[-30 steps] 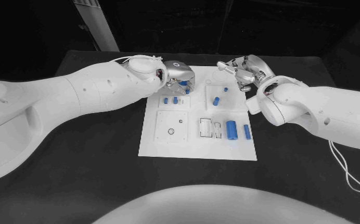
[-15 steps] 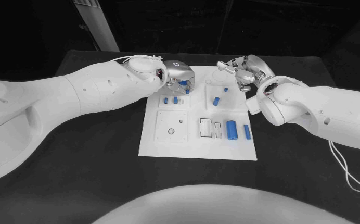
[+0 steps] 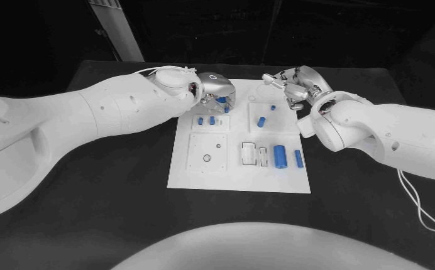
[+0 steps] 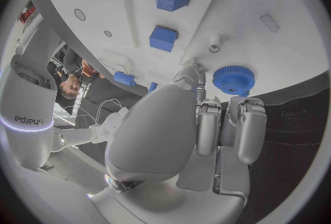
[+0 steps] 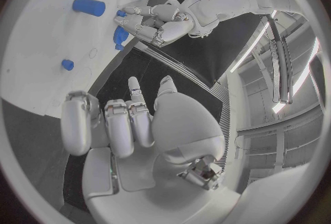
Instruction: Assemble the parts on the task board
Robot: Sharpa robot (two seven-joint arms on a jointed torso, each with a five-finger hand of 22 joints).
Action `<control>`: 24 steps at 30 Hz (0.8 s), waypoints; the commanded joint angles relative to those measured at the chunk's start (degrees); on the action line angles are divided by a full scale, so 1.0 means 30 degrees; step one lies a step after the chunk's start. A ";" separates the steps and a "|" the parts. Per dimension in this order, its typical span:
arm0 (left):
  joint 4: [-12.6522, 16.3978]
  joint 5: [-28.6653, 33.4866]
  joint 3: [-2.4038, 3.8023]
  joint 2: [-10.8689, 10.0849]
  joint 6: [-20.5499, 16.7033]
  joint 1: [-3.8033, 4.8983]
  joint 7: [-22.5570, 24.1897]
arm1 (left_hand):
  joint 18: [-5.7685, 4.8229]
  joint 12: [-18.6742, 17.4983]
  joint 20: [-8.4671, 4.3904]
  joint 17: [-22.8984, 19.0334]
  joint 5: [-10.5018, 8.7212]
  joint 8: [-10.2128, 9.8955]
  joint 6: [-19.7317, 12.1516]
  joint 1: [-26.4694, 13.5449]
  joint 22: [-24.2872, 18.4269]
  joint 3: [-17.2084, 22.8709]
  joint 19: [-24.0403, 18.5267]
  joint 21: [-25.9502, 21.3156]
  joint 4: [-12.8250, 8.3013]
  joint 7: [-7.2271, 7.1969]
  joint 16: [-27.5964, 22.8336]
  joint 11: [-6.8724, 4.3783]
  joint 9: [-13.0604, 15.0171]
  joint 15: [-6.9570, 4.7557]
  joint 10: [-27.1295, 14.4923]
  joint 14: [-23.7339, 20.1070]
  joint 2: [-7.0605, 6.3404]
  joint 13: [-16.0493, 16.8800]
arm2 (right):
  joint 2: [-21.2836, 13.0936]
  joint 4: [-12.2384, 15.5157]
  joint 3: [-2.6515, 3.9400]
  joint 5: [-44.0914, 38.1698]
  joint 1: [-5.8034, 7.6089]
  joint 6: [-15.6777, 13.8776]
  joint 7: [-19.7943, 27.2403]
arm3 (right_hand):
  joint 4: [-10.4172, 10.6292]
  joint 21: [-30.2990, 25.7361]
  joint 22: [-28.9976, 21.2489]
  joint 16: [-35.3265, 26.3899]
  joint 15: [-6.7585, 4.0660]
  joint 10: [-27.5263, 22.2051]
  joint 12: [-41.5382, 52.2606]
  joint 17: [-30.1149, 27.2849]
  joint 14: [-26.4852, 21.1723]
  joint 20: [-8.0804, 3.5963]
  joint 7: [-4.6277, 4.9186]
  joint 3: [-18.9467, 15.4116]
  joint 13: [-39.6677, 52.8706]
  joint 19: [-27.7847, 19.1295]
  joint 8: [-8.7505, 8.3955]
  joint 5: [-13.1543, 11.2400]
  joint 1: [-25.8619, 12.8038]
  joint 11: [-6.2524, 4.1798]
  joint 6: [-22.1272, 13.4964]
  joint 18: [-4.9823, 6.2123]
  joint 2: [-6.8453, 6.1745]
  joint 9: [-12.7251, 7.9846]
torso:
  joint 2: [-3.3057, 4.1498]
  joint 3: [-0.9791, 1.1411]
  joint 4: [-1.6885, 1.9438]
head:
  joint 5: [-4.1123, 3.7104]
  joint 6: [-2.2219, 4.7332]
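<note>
White plate, the task board (image 3: 237, 179), is seen in the head view between the left hand (image 3: 214, 88) and the right hand (image 3: 291, 85), small blue parts (image 3: 280, 155) lying nearer the robot than both. In the left wrist view a blue gear (image 4: 233, 80) sits just past the curled fingers (image 4: 245, 124); whether it is gripped cannot be told, and a misjudged closing could knock it aside. In the right wrist view the fingers are loosely bent, nothing held, beside the black table (image 5: 148, 78).
</note>
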 commanded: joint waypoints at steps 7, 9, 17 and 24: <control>-0.0083 -0.0311 -0.0072 -0.0023 0.0648 -0.0087 -0.0628 | -0.0128 -0.0075 -0.0043 0.5028 -0.0109 0.0007 0.0512 -0.0169 0.5030 0.0276 0.1985 0.0076 0.0020 -0.0102 0.0048 -0.0117 0.0008 0.0049 0.0310 0.1986 0.0059 0.0002 | -0.0009 0.0029 0.0010 0.0023 0.0029 0.0116 0.0065 | -0.0010 0.0055 0.3053 0.0047 -0.0171 0.1993 0.0031 0.5032 0.1984 -0.0068 -0.0025 -0.0128 0.4970 0.0066 0.0000 -0.0017 0.0223 -0.0085 0.0076 0.0334 0.0043 -0.0021 | 0.0011 -0.0011 0.0009 | -0.0024 -0.0002; -0.0097 -0.0311 -0.0072 -0.0010 0.0680 -0.0089 -0.0600 | -0.0128 -0.0061 -0.0054 0.5028 -0.0109 0.0029 0.0601 -0.0177 0.5030 0.0312 0.1985 0.0076 0.0019 -0.0122 0.0048 -0.0139 0.0013 0.0026 0.0402 0.1986 0.0061 0.0005 | -0.0009 0.0030 0.0010 0.0025 0.0029 0.0117 0.0067 | -0.0010 0.0055 0.3053 0.0047 -0.0171 0.1993 0.0031 0.5032 0.1984 -0.0068 -0.0025 -0.0128 0.4970 0.0066 0.0000 -0.0017 0.0223 -0.0085 0.0076 0.0334 0.0043 -0.0021 | 0.0004 -0.0004 -0.0010 | 0.0010 -0.0006; -0.0173 -0.0311 -0.0072 0.0043 0.0769 -0.0105 -0.0510 | -0.0128 0.0014 -0.0115 0.5028 -0.0110 0.0181 0.1121 -0.0245 0.5030 0.0470 0.1985 0.0076 0.0016 -0.0204 0.0048 -0.0237 0.0061 -0.0058 0.0887 0.1986 0.0084 0.0009 | -0.0011 0.0035 0.0010 0.0039 0.0029 0.0112 0.0075 | -0.0010 0.0055 0.3053 0.0047 -0.0171 0.1993 0.0031 0.5032 0.1984 -0.0068 -0.0025 -0.0128 0.4970 0.0066 0.0000 -0.0017 0.0223 -0.0085 0.0076 0.0334 0.0043 -0.0021 | -0.0001 -0.0003 -0.0008 | -0.0028 -0.0009; -0.0194 -0.0309 -0.0072 0.0038 0.0889 -0.0113 -0.0471 | -0.0128 -0.0005 -0.0131 0.5028 -0.0113 0.0209 0.1250 -0.0309 0.5030 0.0484 0.1985 0.0076 0.0027 -0.0215 0.0048 -0.0243 0.0070 -0.0071 0.0974 0.1986 0.0051 -0.0001 | -0.0018 0.0027 0.0010 0.0117 0.0029 0.0108 0.0076 | -0.0009 0.0046 0.3048 0.0047 -0.0171 0.1993 0.0031 0.5032 0.1984 -0.0069 -0.0028 -0.0131 0.4970 0.0061 0.0004 -0.0019 0.0226 -0.0086 0.0087 0.0337 0.0052 -0.0022 | 0.0002 -0.0005 0.0004 | -0.0033 -0.0028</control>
